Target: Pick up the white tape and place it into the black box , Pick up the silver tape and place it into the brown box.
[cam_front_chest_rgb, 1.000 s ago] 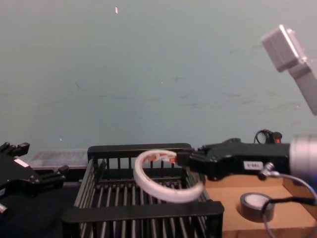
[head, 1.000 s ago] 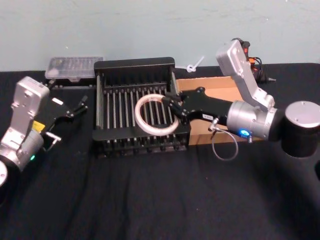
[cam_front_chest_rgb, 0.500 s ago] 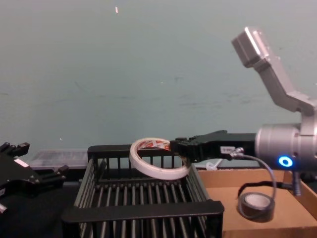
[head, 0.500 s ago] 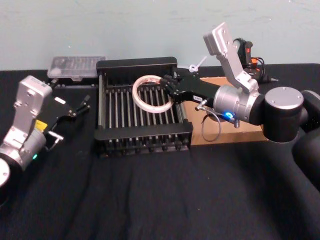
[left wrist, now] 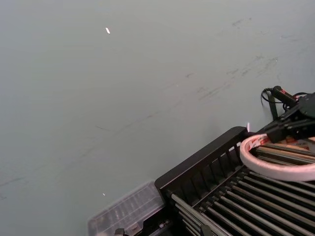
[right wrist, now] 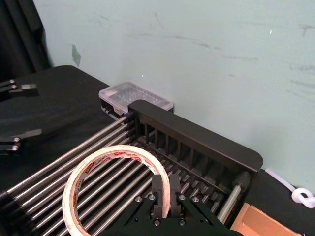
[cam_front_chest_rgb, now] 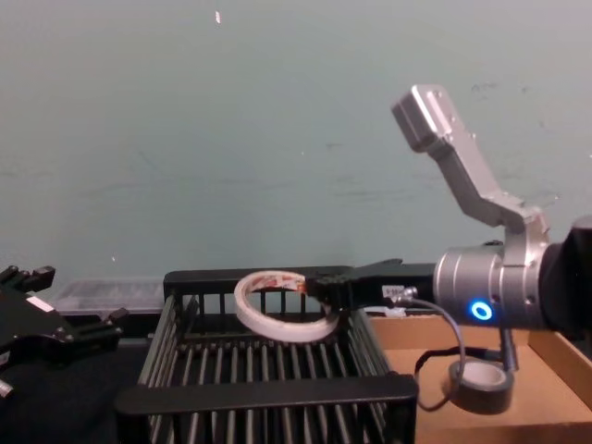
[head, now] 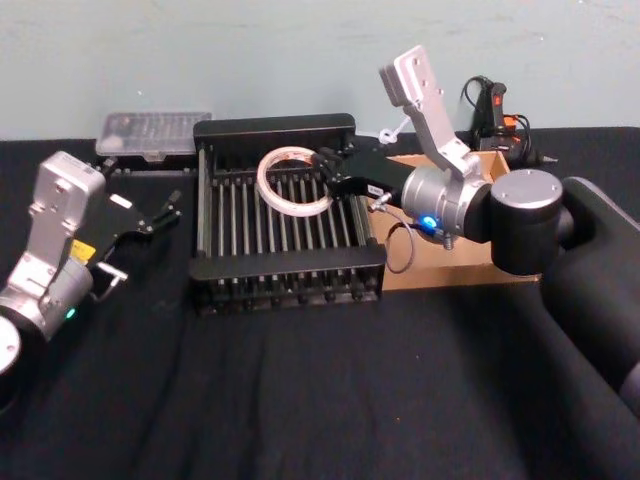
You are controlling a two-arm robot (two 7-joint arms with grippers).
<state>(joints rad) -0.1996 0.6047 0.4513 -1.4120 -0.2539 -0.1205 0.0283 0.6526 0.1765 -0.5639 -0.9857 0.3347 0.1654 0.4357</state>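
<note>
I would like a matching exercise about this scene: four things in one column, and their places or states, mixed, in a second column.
Things:
1. white tape
2. silver tape
3. left gripper
4. clear plastic case

Places or states:
A. resting inside the brown box
B. beside the far left corner of the black box
C. held by the right gripper above the black box
D. open, over the table left of the black box

Pairs: 1-C, 2-A, 3-D, 4-B
</note>
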